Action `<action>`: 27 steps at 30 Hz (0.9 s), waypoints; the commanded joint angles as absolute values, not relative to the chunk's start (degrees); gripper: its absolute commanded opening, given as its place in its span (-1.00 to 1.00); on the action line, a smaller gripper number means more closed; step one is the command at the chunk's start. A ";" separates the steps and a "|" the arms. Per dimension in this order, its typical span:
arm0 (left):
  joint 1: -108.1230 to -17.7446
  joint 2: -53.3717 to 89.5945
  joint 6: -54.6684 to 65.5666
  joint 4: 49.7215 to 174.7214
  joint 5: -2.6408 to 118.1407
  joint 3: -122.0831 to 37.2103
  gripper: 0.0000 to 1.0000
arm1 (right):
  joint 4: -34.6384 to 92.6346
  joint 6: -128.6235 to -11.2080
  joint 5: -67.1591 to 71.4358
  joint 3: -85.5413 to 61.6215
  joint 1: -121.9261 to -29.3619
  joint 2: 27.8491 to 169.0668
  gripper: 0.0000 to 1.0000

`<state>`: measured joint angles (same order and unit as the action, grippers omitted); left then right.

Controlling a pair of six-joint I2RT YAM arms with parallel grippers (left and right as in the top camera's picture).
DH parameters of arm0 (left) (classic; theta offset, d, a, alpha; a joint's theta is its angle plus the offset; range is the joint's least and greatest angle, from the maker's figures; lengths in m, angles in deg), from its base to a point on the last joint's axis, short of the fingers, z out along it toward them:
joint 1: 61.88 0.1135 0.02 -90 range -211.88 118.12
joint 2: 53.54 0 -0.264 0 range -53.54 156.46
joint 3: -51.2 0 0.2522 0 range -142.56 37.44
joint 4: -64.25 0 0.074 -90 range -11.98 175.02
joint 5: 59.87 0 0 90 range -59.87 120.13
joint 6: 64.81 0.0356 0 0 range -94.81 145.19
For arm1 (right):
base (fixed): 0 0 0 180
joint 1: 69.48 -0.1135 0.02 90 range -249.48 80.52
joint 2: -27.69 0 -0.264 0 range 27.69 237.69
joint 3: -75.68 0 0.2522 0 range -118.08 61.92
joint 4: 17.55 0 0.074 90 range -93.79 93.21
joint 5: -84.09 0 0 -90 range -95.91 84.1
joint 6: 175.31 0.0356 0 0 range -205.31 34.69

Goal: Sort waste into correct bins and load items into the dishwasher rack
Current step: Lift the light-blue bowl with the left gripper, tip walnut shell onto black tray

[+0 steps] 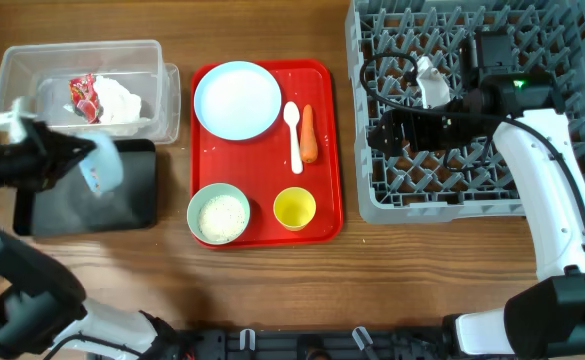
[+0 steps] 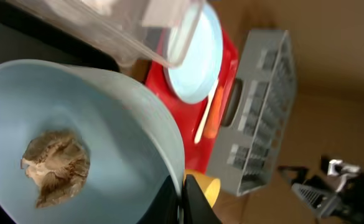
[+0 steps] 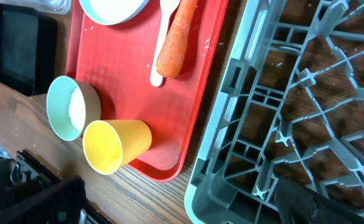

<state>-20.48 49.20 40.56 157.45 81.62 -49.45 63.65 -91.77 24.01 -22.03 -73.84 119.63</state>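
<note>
The left gripper (image 1: 84,160) pinches the rim of the blue bowl (image 1: 102,168) in its jaws and holds it tipped over the black tray (image 1: 137,205) near the surface's left edge, probably to shed the brown lump (image 2: 56,165) inside. The right gripper (image 1: 384,130) hovers over the rack (image 1: 552,40) at the far right corner, likely waiting. Its jaws are spread. The wooden surface (image 1: 272,290) fills every view, and no room shows.

Under our right gripper (image 1: 377,131): dishwasher rack (image 1: 442,190) pegs. Left of it: bare wood strip (image 1: 341,100), then red tray (image 1: 327,150). Beyond our left gripper (image 1: 88,160) and its pale blue bowl (image 1: 103,172): clear tub (image 1: 167,110) wall. Below: black tray (image 1: 132,205), open.
</note>
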 commanded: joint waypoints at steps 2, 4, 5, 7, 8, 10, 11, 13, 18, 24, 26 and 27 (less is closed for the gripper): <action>-11.87 51.54 45.22 157.06 93.97 -48.69 -0.92 | 63.54 -91.14 23.70 -22.59 -73.97 120.15 0.99; -9.83 55.61 45.61 157.56 97.81 -48.69 -0.92 | 63.54 -91.14 23.70 -22.59 -73.97 120.15 0.99; -9.57 57.42 45.57 158.35 99.19 -48.69 -0.92 | 63.54 -91.16 23.70 -22.59 -73.97 120.15 1.00; -9.37 61.05 45.57 160.58 101.05 -48.69 -0.92 | 63.54 -91.25 23.70 -22.59 -73.97 120.15 0.99; -9.35 62.71 45.57 161.28 102.53 -48.69 -0.92 | 63.54 -91.31 23.68 -22.59 -73.97 120.15 0.99; -9.35 64.02 45.57 161.63 104.61 -48.69 -0.92 | 63.48 -91.34 23.68 -22.59 -73.97 120.15 0.99; -9.35 64.02 45.55 161.63 105.79 -48.69 -0.92 | 63.50 -91.34 23.68 -22.59 -73.97 120.15 0.99; -9.35 64.02 45.57 165.32 111.54 -48.69 -0.92 | 63.56 -91.31 23.66 -22.59 -73.97 120.15 1.00; -9.35 64.02 45.59 167.71 114.05 -48.69 -0.92 | 63.56 -91.31 23.66 -22.59 -73.97 120.15 0.99; -13.18 53.92 58.70 174.59 115.63 -51.79 -0.92 | 63.52 -91.29 23.68 -22.59 -73.97 120.15 0.99; -18.33 45.99 62.18 172.86 114.62 -53.96 -0.92 | 63.48 -91.29 23.68 -22.59 -73.97 120.15 0.99; -22.90 41.47 61.98 168.73 112.24 -54.83 -0.92 | 63.52 -91.29 23.68 -22.59 -73.97 120.15 0.99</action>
<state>-15.43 52.28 56.61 173.13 113.40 -51.35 63.67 -91.55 24.01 -22.03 -73.84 119.63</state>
